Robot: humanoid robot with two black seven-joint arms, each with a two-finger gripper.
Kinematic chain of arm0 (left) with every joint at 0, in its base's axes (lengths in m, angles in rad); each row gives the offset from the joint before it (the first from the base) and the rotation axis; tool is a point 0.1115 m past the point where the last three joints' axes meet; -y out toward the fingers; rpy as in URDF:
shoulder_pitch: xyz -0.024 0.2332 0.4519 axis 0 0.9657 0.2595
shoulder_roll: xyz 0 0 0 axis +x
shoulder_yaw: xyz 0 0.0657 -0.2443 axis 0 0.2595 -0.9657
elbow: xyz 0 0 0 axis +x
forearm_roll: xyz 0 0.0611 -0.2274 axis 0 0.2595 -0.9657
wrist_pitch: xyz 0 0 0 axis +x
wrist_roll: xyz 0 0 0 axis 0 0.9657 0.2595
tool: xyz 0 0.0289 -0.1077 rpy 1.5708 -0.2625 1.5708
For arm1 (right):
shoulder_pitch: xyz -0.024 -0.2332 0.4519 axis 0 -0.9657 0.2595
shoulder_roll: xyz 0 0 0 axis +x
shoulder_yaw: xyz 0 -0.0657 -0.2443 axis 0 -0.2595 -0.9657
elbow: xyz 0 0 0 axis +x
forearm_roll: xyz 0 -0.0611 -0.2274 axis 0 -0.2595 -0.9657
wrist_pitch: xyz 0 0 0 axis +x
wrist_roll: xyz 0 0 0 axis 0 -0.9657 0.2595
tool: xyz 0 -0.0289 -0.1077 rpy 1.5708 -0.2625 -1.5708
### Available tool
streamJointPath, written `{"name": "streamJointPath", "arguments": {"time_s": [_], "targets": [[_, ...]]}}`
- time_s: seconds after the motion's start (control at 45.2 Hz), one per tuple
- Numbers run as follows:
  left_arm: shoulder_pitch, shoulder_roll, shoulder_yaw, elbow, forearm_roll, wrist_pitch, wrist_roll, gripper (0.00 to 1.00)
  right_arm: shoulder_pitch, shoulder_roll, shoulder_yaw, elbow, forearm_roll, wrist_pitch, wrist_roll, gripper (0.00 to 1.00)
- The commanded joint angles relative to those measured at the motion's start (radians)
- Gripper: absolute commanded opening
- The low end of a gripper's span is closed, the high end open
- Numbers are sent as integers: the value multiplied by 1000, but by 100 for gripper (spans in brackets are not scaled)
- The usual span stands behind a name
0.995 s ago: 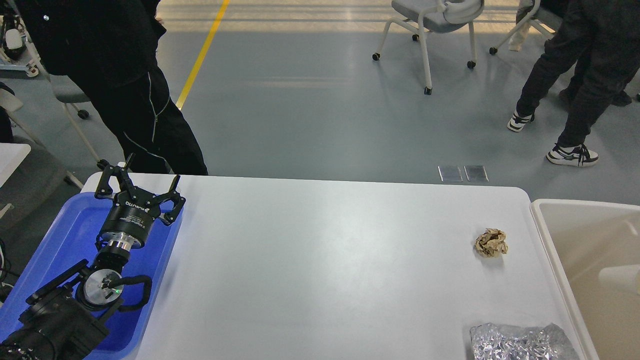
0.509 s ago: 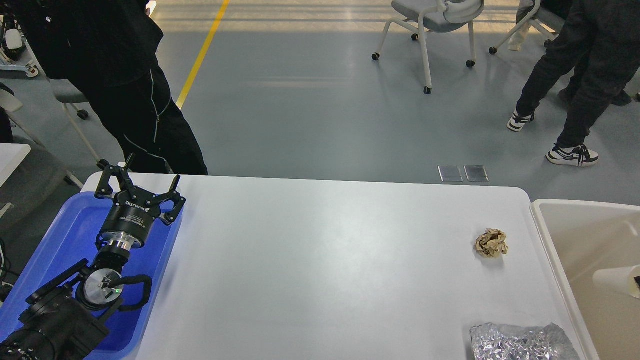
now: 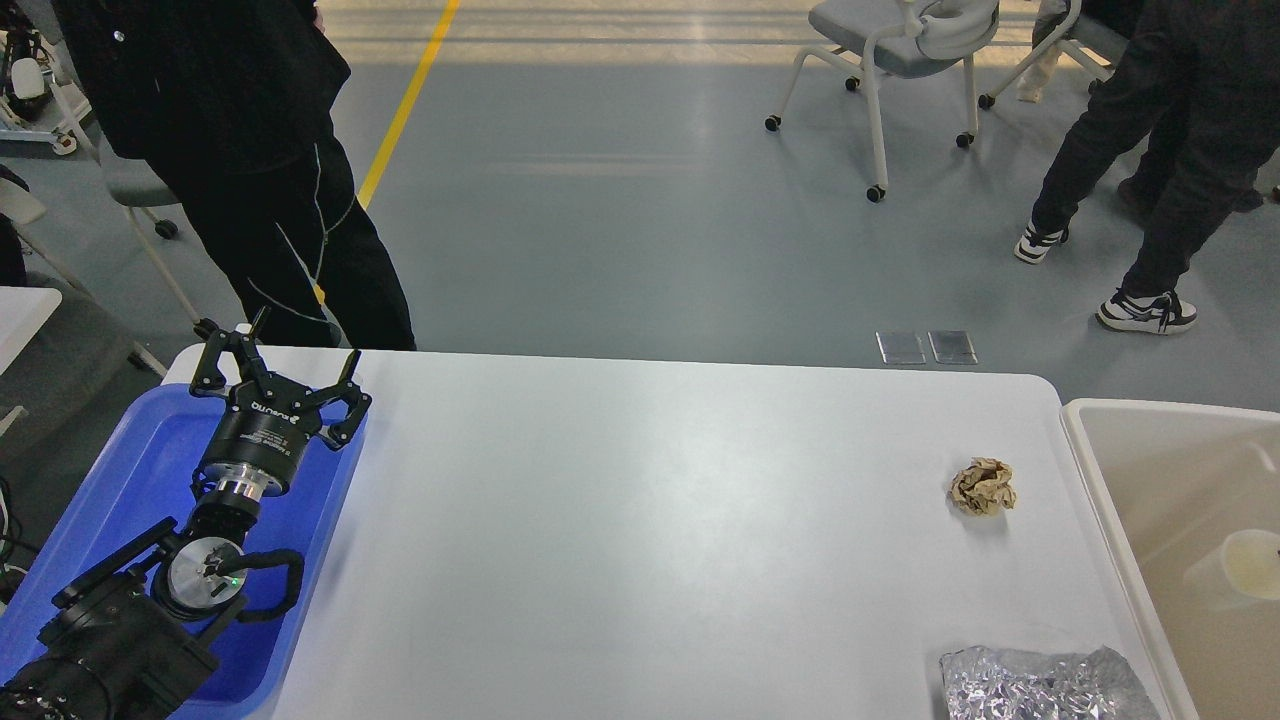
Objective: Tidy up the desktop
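The white desktop [image 3: 640,520] fills the middle of the head view. A crumpled brown paper ball [image 3: 982,486] lies on it at the right. A crumpled silver foil piece [image 3: 1040,684] lies at its front right corner. My left gripper [image 3: 285,355] is open and empty above the far end of the blue tray [image 3: 110,490], at the desktop's far left corner. My right gripper is out of view.
A beige tub [image 3: 1110,500] stands against the desktop's right edge, with a pale paper cup [image 3: 1245,565] dropping into it. A person in black [image 3: 240,180] stands just behind the far left corner. A wheeled chair [image 3: 900,60] and other people's legs [image 3: 1150,180] are farther back.
A pale cup is dropping into the beige tub. The chair at the back has shifted right. The person at the left shifted slightly. My left arm has not moved.
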Motion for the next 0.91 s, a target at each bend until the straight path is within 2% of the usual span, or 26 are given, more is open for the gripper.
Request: {"name": "streamJointPath", "arguments": {"time_s": [0.0, 0.243, 0.354, 0.553, 0.619, 0.774, 0.884], "targets": [[1, 0, -2, 0, -2, 3, 0, 100, 0, -6, -1, -9, 0, -14, 2, 77], [-1, 0, -2, 0, 0, 3, 0, 100, 5, -3, 8, -10, 0, -17, 0, 78], [-1, 0, -2, 0, 0, 1, 0, 100, 17, -8, 77, -9, 58, -7, 0, 79], [-1, 0, -2, 0, 0, 1, 0, 100, 40, -63, 240, 36, 178, 17, 0, 93], [-1, 0, 0, 0, 0, 1, 0, 100, 43, -95, 313, 109, 176, 14, 3, 97], [-1, 0, 0, 0, 0, 1, 0, 100, 22, -225, 601, 357, 166, 19, 9, 100], [1, 0, -2, 0, -2, 4, 0, 100, -55, -232, 773, 485, 149, 20, 16, 100]]}}
